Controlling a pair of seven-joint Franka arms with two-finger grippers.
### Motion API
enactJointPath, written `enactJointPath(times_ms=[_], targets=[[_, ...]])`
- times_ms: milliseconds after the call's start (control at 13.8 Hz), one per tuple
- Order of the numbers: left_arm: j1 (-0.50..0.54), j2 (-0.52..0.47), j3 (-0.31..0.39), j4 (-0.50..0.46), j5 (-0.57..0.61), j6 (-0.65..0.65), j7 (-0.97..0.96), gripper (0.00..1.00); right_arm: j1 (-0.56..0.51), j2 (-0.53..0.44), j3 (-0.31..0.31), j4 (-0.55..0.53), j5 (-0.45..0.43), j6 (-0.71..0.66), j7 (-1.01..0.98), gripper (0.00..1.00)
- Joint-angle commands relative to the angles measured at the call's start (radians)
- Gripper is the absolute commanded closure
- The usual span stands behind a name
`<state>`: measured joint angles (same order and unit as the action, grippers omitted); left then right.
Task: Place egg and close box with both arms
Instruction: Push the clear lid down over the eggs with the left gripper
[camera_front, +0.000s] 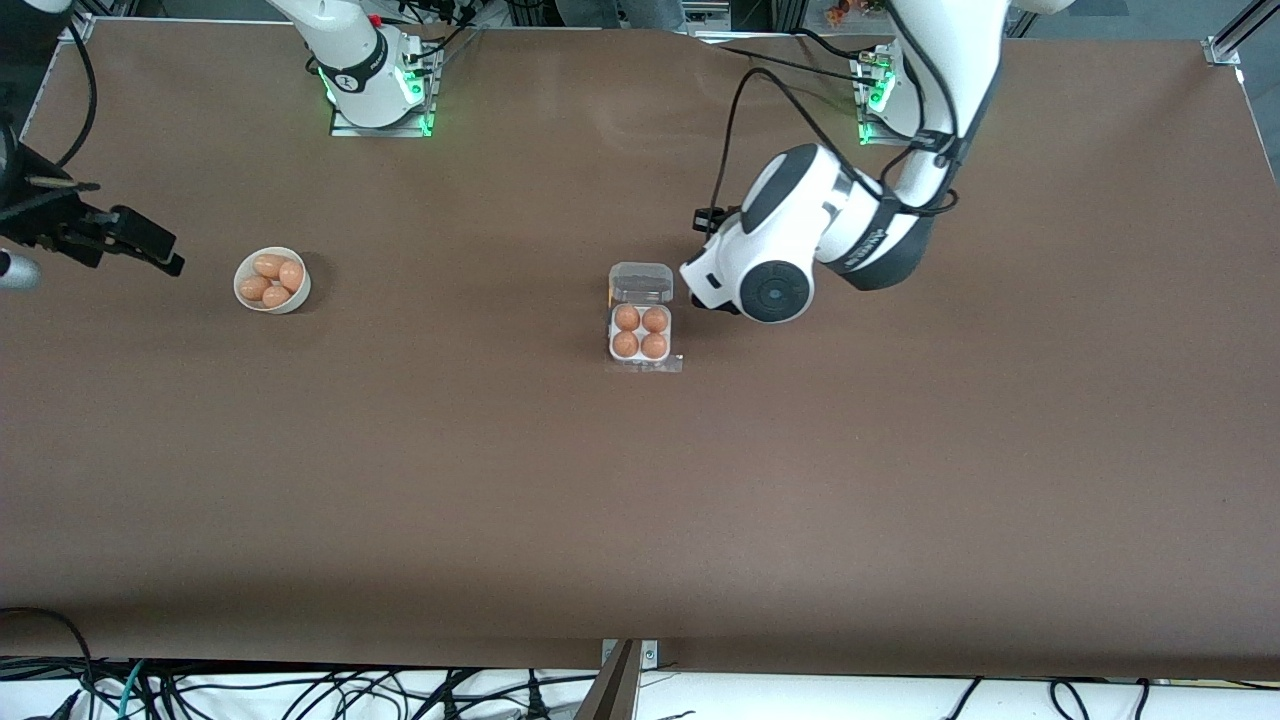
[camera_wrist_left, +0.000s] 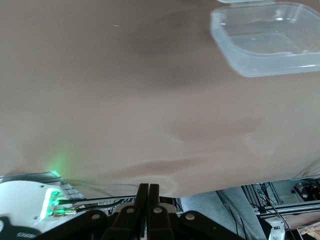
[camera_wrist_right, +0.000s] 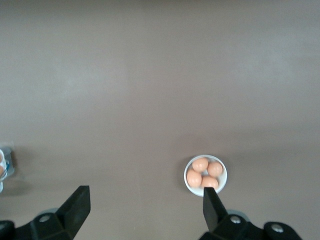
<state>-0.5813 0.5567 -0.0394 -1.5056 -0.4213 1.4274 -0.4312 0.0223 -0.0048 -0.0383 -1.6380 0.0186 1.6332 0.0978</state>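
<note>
The box (camera_front: 640, 335) stands mid-table with its clear lid (camera_front: 641, 283) swung open and lying flat. Each of its four cups holds an orange-brown egg (camera_front: 627, 318). My left gripper (camera_wrist_left: 148, 192) is shut with nothing between its fingers. It hangs well above the table beside the lid (camera_wrist_left: 267, 37), toward the left arm's end, and the white wrist (camera_front: 770, 270) hides it from the front camera. My right gripper (camera_front: 165, 258) is open and empty, over the table edge at the right arm's end; the wrist view shows its spread fingers (camera_wrist_right: 80, 202).
A round white bowl (camera_front: 245, 292) with several more eggs sits toward the right arm's end, close to the right gripper; the right wrist view shows this bowl (camera_wrist_right: 222, 175) too. Both arm bases (camera_front: 375, 95) stand along the table's robot edge.
</note>
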Motion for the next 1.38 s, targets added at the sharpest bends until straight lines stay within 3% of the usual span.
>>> enactJointPath(times_ms=[0,579,1303], targets=[[-0.040,0.103,0.015,0.139,-0.056,-0.018,-0.049,0.94,-0.019,-0.006,0.026,0.043,-0.020,-0.076,-0.006,0.00],[-0.152,0.210,0.016,0.153,-0.062,0.120,-0.098,0.94,-0.033,0.031,0.023,0.041,-0.020,-0.030,-0.009,0.00],[-0.147,0.227,0.039,0.208,-0.053,0.186,-0.135,0.95,-0.033,0.032,0.021,0.038,-0.020,-0.033,-0.009,0.00]])
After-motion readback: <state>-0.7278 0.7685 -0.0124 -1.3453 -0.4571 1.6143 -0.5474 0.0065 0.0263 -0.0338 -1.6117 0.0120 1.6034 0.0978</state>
